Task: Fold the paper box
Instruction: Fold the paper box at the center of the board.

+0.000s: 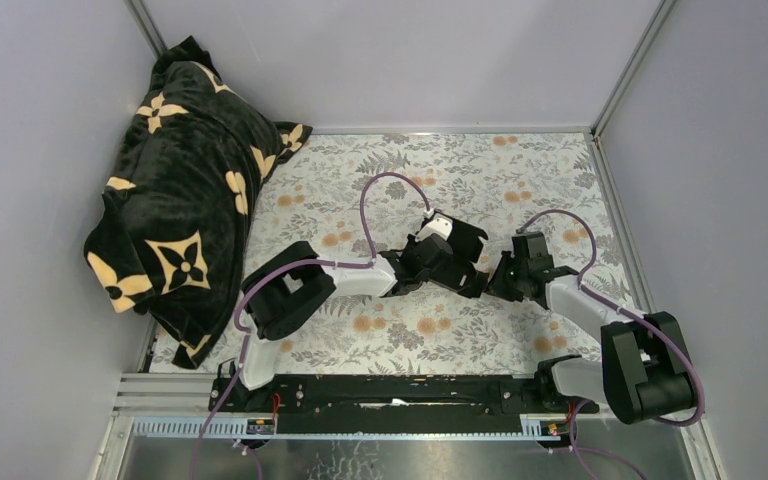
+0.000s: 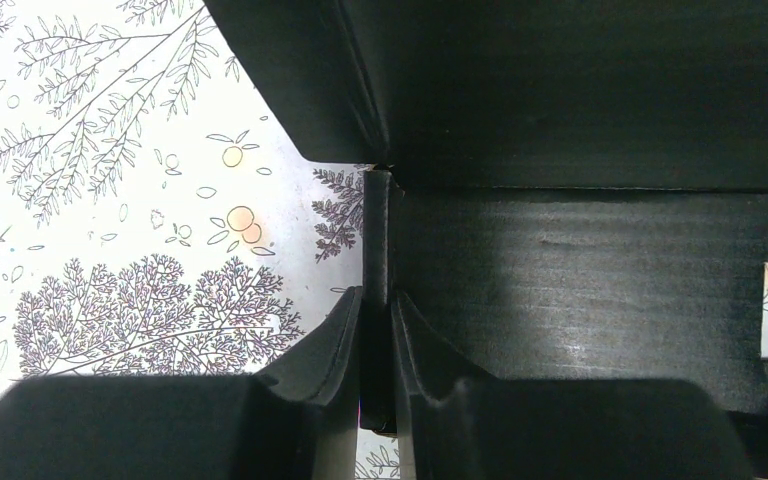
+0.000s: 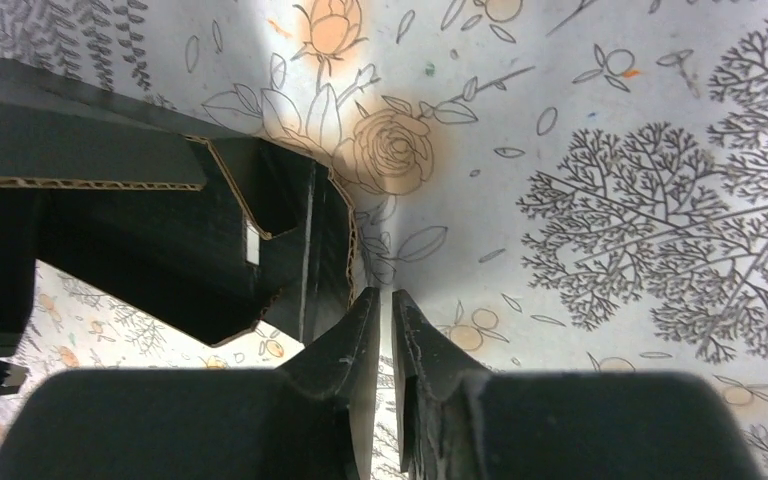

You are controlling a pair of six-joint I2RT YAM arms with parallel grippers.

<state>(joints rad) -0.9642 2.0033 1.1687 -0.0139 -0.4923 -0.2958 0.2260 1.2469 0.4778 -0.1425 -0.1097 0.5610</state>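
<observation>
At the centre of the floral-print surface (image 1: 430, 325), the left arm (image 1: 360, 278) reaches rightward from a bent elbow. Its claw (image 2: 377, 300) is pinched tight on an upright wall of the matte black corrugated-card paper box (image 2: 580, 270). The right arm (image 1: 585, 300) stretches in from the opposite side, its claw (image 3: 385, 305) all but closed on nothing, just beside the box. A black plush blanket with cream flowers (image 1: 180, 200) lies far left.

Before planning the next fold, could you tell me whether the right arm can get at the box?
Probably yes: the right gripper sits just beside the box with only bare tablecloth between, though its jaws look nearly shut.
</observation>
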